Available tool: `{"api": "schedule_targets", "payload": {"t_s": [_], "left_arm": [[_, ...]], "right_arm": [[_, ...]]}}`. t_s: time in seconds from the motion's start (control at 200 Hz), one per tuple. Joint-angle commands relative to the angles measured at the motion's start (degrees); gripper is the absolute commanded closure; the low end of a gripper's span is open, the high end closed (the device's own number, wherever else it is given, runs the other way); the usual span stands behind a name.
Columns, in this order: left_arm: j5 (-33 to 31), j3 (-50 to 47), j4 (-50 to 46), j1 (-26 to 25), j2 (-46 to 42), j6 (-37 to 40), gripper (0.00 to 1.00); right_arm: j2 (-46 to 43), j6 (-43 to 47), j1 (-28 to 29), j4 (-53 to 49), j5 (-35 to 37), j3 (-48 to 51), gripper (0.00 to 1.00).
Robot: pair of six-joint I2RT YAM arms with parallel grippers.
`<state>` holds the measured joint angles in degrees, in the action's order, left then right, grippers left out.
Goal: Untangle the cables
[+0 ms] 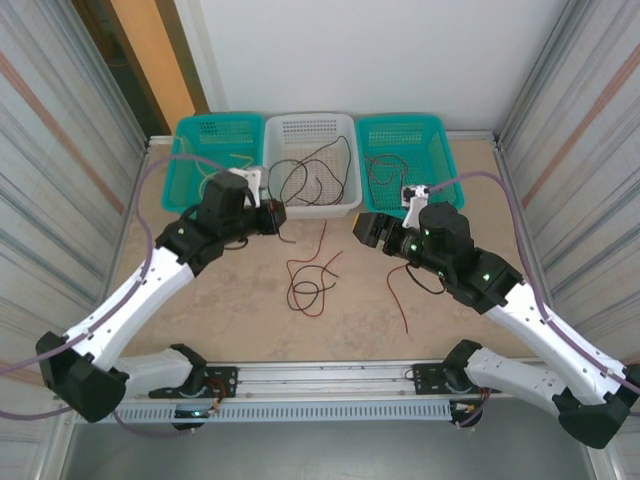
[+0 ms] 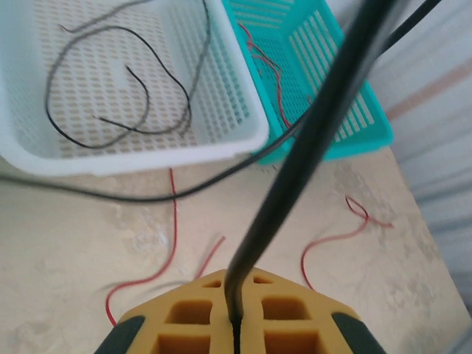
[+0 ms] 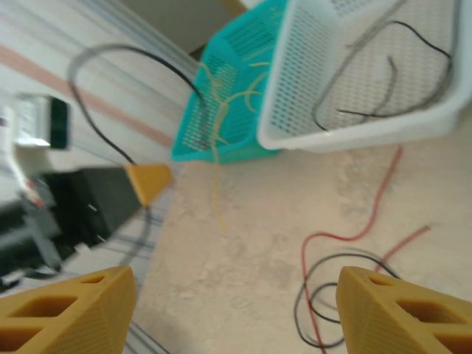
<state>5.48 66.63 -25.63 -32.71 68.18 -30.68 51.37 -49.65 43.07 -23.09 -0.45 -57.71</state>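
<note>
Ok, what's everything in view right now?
left basket: one, teal, far left
middle basket: one, white, far centre
right basket: one, teal, far right
yellow cables: count unclear, pale yellow, left basket
black cable: count unclear, black, middle basket
red cable: at least one, red, right basket
tangle: one, red and black, table centre
loose red cable: one, red, table right side
held cable: one, black, in left gripper
table: one, beige
left gripper: one, yellow fingers, shut on held cable
right gripper: one, yellow fingers, open, empty
</note>
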Motion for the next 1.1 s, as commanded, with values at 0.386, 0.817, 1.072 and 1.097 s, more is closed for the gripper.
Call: {"api": "schedule_targets", "payload": {"t_s": [0.386,0.817,1.072,1.097], "left_arm": [[6.0,33.3,-3.4,8.9,29.7,-1.9,0.54],[15.4,19.5,-0.6,10.5,23.6,-2.7,0.29],[13.0,-5.4,-2.3,10.5,0.1,-1.0,0.34],[12.6,-7.4,-3.0,10.5,-1.7,-1.1,0.34]], "right_arm": [[-4.1,-2.9,-0.6,-8.7,3.0,1.0,0.33],[2.6,-0.9,0.0,-11.1,1.5,0.1,0.34],[14.6,1.5,2.4,-9.5,-1.0,-1.4,0.37],[15.6,1.4,2.5,-8.9,-1.4,-1.1,0.38]]}}
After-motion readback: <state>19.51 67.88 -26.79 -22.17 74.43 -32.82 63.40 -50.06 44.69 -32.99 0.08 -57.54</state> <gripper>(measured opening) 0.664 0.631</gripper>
